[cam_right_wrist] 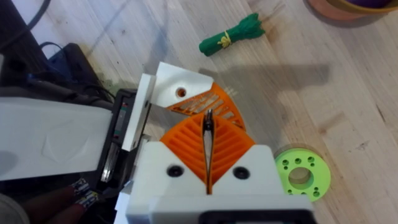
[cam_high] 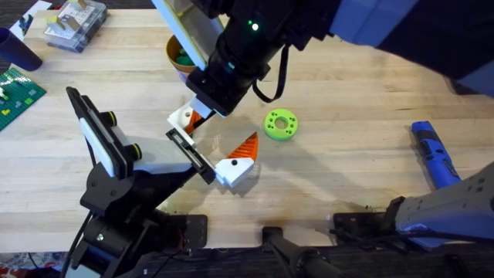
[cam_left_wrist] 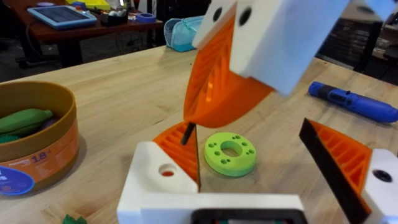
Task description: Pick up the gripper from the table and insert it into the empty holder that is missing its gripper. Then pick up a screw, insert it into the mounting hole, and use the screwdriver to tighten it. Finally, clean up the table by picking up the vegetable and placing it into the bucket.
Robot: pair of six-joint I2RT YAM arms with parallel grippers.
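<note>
Right pincer (cam_right_wrist: 208,124) is clamped shut, orange pads pressed together with a thin dark pin (cam_left_wrist: 186,134) poking out of the tips. I'd guess that's the screw, hanging roughly upright, tip down. The gripper (cam_right_wrist: 180,93) lies just under and a bit past those tips, on the side toward the left arm's base. Its white block butts against the black holder (cam_right_wrist: 127,124) and looks already seated, and the orange wedge runs away from the bracket toward the green disc (cam_high: 280,124). So the long axis goes holder to disc, flat along the desk (cam_high: 363,100), with the mounting hole (cam_left_wrist: 168,169) facing up in the white block. The pin looks to hang over the ribbed wedge rather than the hole, so I reckon the next move is a small shift back along that axis toward the bracket, then straight down. The right arm is the one on it. The left pincer (cam_left_wrist: 245,134) seems to be the holder end itself, with its two white-and-orange pieces standing well apart and nothing between them. Further out are the screwdriver (cam_high: 432,154) off to the right, the bucket (cam_left_wrist: 37,143) behind, and a green vegetable (cam_right_wrist: 233,37) on the desk.
</note>
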